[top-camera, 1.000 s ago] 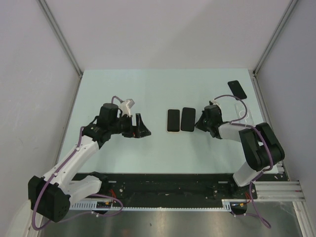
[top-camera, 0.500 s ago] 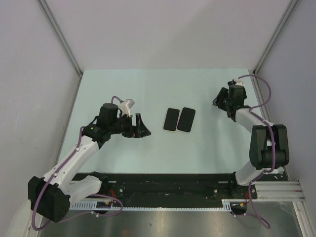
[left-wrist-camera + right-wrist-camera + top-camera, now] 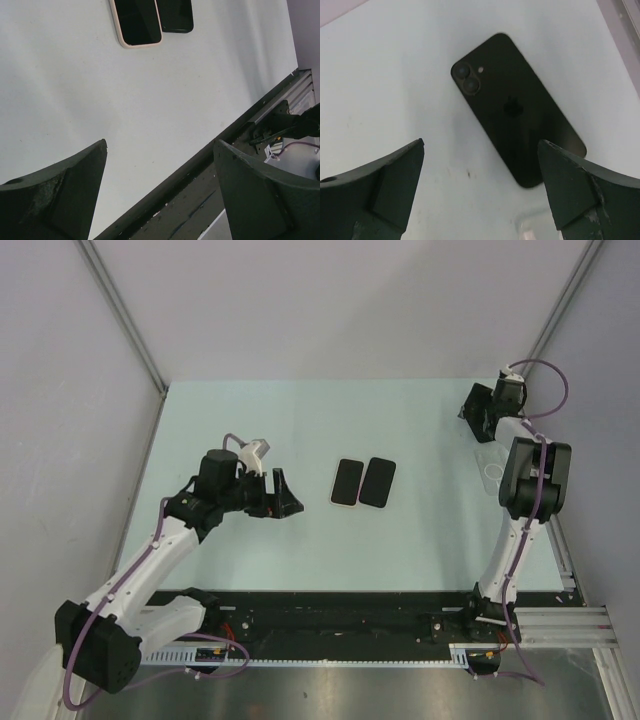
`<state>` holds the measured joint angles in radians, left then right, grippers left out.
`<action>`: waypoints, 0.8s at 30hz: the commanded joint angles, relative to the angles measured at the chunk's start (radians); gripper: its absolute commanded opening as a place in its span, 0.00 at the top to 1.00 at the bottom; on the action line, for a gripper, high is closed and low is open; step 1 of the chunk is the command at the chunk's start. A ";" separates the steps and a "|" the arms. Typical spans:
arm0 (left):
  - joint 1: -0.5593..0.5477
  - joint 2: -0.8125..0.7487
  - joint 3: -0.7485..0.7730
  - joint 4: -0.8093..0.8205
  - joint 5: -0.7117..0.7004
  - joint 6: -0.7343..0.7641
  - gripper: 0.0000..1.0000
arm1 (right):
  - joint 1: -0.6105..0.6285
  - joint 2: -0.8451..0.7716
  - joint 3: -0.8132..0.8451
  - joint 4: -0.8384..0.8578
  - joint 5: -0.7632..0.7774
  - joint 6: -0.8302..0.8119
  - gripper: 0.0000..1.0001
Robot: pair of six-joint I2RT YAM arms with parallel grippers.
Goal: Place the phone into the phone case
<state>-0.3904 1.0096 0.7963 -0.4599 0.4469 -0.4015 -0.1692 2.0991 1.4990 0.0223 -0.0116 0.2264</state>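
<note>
The black slab phone (image 3: 517, 112) has a smooth back with a soft sheen. The clear phone case (image 3: 487, 462) looks like glossy transparent plastic. The pale green tabletop (image 3: 395, 75) is matt and smooth. The cream-rimmed phone (image 3: 136, 22) has a glossy black screen.

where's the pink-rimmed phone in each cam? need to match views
Top external: pink-rimmed phone mid-frame, left one of the pair.
Left wrist: top edge, left of centre, partly cropped.
Right wrist: not in it.
Shared landmark: black phone right beside it, in top and left wrist views.
</note>
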 commanded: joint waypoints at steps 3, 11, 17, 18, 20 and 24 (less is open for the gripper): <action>0.004 0.026 0.012 0.004 0.009 0.024 0.10 | -0.013 0.179 0.315 -0.175 -0.122 -0.196 0.00; 0.005 0.086 0.015 0.003 0.041 0.030 0.09 | -0.030 0.243 0.415 -0.243 -0.079 -0.504 0.00; 0.004 0.106 0.018 0.007 0.038 0.032 0.09 | -0.065 0.303 0.532 -0.408 -0.237 -0.628 0.00; 0.005 0.112 0.020 0.006 0.041 0.032 0.10 | -0.075 0.309 0.549 -0.418 -0.243 -0.633 0.00; 0.005 0.118 0.020 0.006 0.045 0.033 0.09 | -0.084 0.326 0.566 -0.414 -0.255 -0.625 0.00; 0.005 0.124 0.020 0.007 0.046 0.032 0.09 | -0.102 0.366 0.613 -0.455 -0.375 -0.651 0.00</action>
<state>-0.3901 1.1324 0.7963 -0.4595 0.4747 -0.3912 -0.2554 2.4298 2.0346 -0.3618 -0.2569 -0.3630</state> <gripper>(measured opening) 0.905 0.994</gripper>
